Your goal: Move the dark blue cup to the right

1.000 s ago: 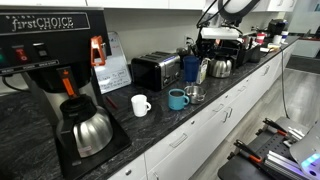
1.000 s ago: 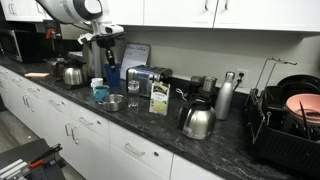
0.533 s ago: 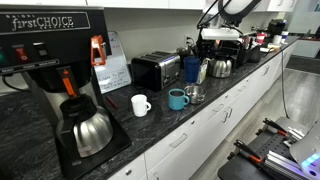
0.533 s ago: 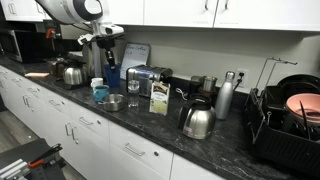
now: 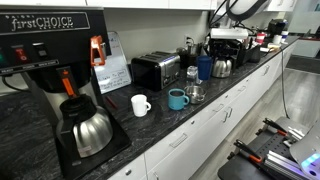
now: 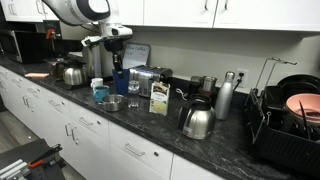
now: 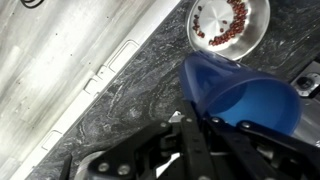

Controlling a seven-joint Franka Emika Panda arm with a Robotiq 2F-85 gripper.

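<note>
Only the wrist view looks down into the dark blue cup (image 7: 250, 100): its open mouth fills the lower right, with the gripper (image 7: 213, 138) at the near rim, dark fingers (image 7: 190, 140) closed against the cup wall and pinching it. That view also shows red bits inside the small bowl (image 7: 228, 22) at the top, and the pale cabinet fronts (image 7: 70, 50) past the counter edge. From the side these contents are hidden. In an exterior view the dark blue cup (image 5: 204, 67) (image 6: 120, 82) hangs below and left of the gripper (image 5: 208, 57) (image 6: 117, 68), its rim up at the fingers. Whether its base touches the dark counter (image 5: 150, 125) I cannot tell. In an exterior view it stands right of the toaster (image 5: 155, 70), just beside a clear glass (image 5: 192, 75) and left of a steel kettle (image 5: 221, 67), beyond the teal mug (image 5: 177, 99) and the small bowl (image 5: 195, 93). The white mug (image 5: 141, 105) sits further left, near the coffee machine (image 5: 50, 55). Only an exterior view shows the far end of the counter: a carton (image 6: 158, 98), a second kettle (image 6: 197, 122), a thermos (image 6: 225, 97) and a dish rack (image 6: 290, 115).
</note>
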